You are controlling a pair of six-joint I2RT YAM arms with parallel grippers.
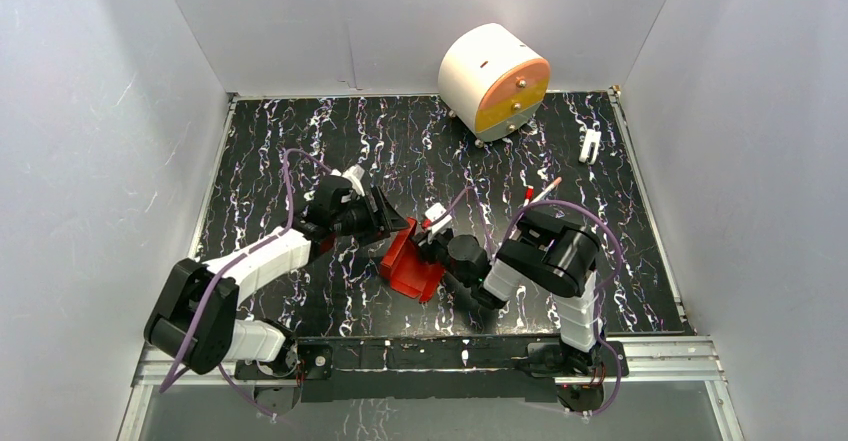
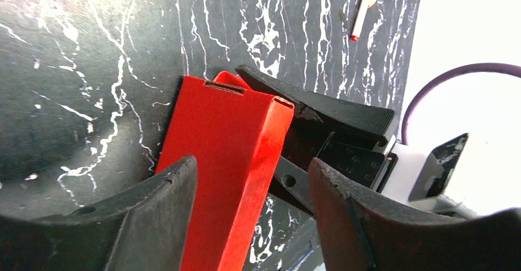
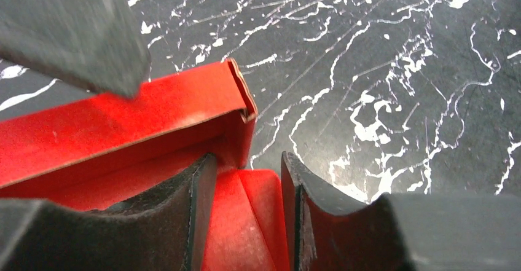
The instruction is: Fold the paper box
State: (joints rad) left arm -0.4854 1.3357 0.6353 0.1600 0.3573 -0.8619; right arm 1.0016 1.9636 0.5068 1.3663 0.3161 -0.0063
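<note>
The paper box [image 1: 408,269] is bright red card, partly folded into an open tray, and lies on the black marbled table between the two arms. In the left wrist view the paper box [image 2: 227,142] stands between the spread fingers of my left gripper [image 2: 252,163]; the left finger is against it and the right finger is apart from it. My right gripper [image 3: 247,160] is open at the box's open end [image 3: 123,123], with a red flap [image 3: 258,216] lying between its fingers. In the top view my left gripper [image 1: 392,223] and right gripper [image 1: 432,241] meet over the box.
A large white-and-orange drum [image 1: 495,81] stands at the back. Red-capped white pens [image 1: 537,194] lie right of the box, and one shows in the left wrist view [image 2: 362,7]. A small white clip [image 1: 590,144] lies at the far right. White walls enclose the table.
</note>
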